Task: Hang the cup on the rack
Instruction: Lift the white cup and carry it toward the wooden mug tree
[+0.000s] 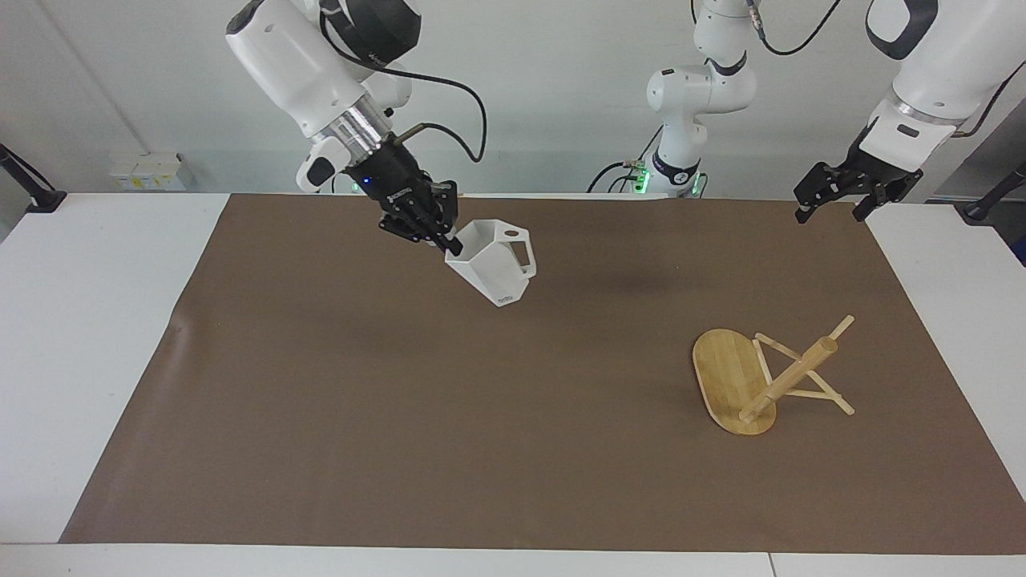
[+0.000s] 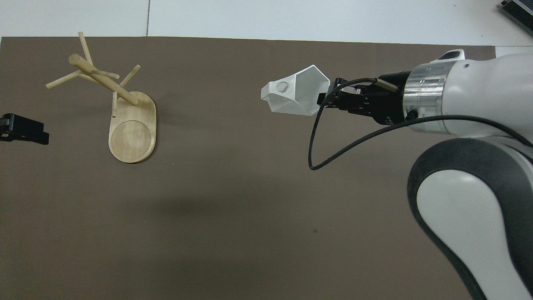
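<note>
The white faceted cup [image 1: 493, 268] [image 2: 297, 91] hangs tilted in the air over the brown mat, partway from the right arm's end toward the table's middle. My right gripper [image 1: 450, 244] [image 2: 322, 100] is shut on its rim, and its flat handle with the round hole points toward the rack. The bamboo rack [image 1: 789, 377] [image 2: 104, 81] stands on its oval base [image 1: 725, 373] [image 2: 133, 133] toward the left arm's end, with nothing on its pegs. My left gripper [image 1: 830, 215] [image 2: 25, 130] waits open and empty above the mat's corner at the left arm's end.
A brown mat [image 1: 513, 449] [image 2: 233, 216] covers most of the white table [image 1: 88, 320]. A black cable [image 2: 329, 154] loops down from the right wrist. A wide stretch of mat lies between cup and rack.
</note>
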`<state>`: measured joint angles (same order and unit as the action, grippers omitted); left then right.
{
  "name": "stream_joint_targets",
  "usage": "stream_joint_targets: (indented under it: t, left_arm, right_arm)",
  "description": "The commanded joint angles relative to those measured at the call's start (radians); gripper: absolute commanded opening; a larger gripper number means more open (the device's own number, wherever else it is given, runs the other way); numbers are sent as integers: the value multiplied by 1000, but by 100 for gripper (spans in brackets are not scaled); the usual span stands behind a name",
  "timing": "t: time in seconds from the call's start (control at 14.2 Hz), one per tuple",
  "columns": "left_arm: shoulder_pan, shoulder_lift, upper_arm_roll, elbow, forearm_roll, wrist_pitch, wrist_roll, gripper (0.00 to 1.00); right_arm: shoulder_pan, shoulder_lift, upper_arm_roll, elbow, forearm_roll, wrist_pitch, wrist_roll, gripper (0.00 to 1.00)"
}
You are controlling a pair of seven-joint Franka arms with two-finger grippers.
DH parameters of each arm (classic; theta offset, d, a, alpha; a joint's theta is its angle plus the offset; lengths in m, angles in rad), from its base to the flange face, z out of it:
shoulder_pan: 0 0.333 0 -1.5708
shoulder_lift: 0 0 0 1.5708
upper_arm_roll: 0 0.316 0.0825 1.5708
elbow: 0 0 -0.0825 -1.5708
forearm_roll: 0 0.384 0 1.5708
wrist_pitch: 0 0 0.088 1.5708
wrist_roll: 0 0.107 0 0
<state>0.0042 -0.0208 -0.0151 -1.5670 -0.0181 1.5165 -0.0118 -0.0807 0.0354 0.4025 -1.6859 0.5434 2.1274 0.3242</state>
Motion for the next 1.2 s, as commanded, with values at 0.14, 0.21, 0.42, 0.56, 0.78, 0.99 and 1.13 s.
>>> stream_joint_targets:
  t: [0.14, 0.21, 0.42, 0.56, 0.78, 0.99, 1.13]
  left_arm:
    - [-10, -16, 12, -21, 1, 8, 10, 100]
    - [-10, -16, 12, -21, 1, 8, 10, 100]
    - [-10, -16, 12, -21, 1, 8, 10, 100]
    - [-9, -16, 12, -21, 1, 8, 10, 100]
    - [-10, -16, 12, -21, 1, 8, 10, 100]
    - [-10, -16, 12, -21, 0, 10, 10, 100]
    - [-10, -16, 12, -21, 1, 8, 10, 100]
  right_arm:
    - [-13, -2, 67, 5, 191, 17, -31, 0]
    - [-13, 0, 67, 2, 234, 14, -95, 0]
    - [-13, 4, 67, -9, 317, 3, -226, 0]
    - [-13, 15, 71, -17, 346, 0, -301, 0]
    - [-13, 47, 71, -17, 438, 0, -378, 0]
    - [-13, 64, 73, -18, 501, 0, -415, 0]
    - [-13, 78, 84, -17, 555, 9, -421, 0]
